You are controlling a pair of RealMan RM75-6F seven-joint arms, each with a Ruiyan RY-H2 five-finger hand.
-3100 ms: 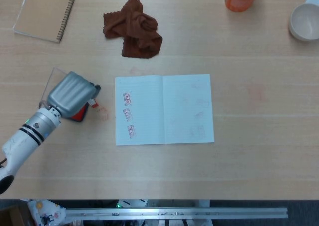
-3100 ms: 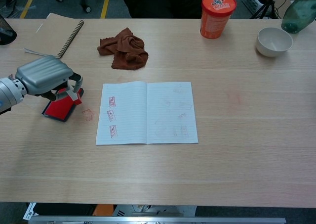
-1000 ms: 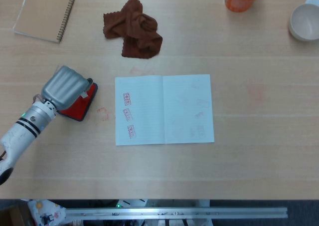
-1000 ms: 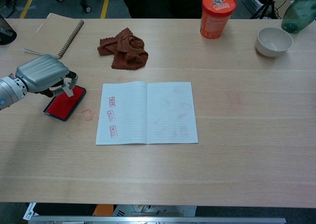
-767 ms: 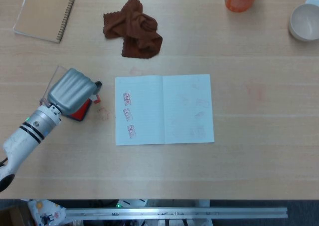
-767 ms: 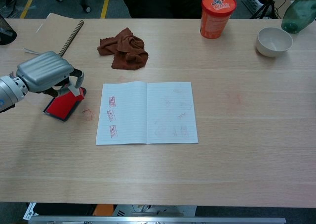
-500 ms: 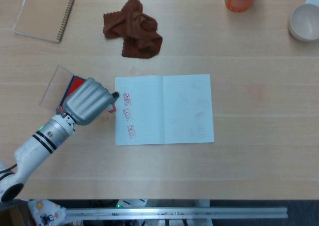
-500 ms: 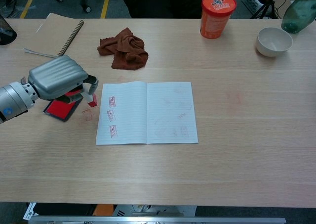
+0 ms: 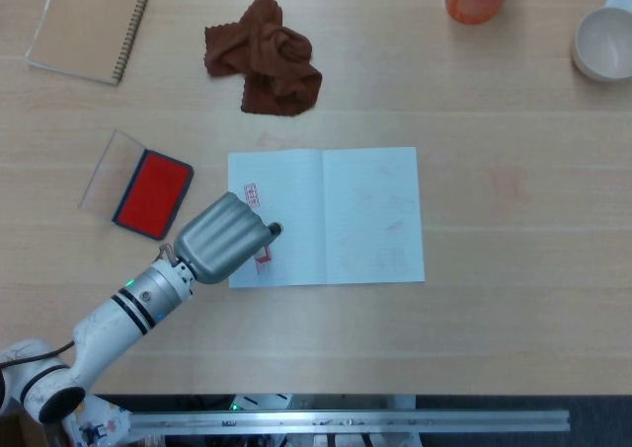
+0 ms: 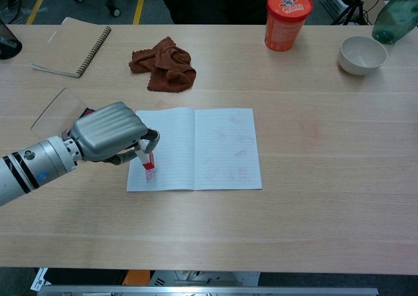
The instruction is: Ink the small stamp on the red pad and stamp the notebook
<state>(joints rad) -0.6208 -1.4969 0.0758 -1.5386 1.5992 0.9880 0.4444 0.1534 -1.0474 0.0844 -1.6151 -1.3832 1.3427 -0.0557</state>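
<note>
Here, the robot's left hand (image 10: 111, 139) grips the small stamp (image 10: 147, 162), its fingers curled round the stamp's upper part, and holds it upright with the red base just above the lower left page of the open notebook (image 9: 346, 215). A red stamp mark (image 9: 251, 192) shows near the top of that same page, faint pink marks on the right page. Just left of the notebook lies the red ink pad (image 9: 153, 193), uncovered, with its clear lid (image 9: 104, 171) beside it. Farther back on the bench (image 10: 326, 198) lie a crumpled brown cloth (image 10: 163, 64) and a spiral notebook (image 10: 68, 46); an orange cup (image 10: 287, 12) and a white bowl (image 10: 362, 54) stand far right. The right hand is out of frame.
</note>
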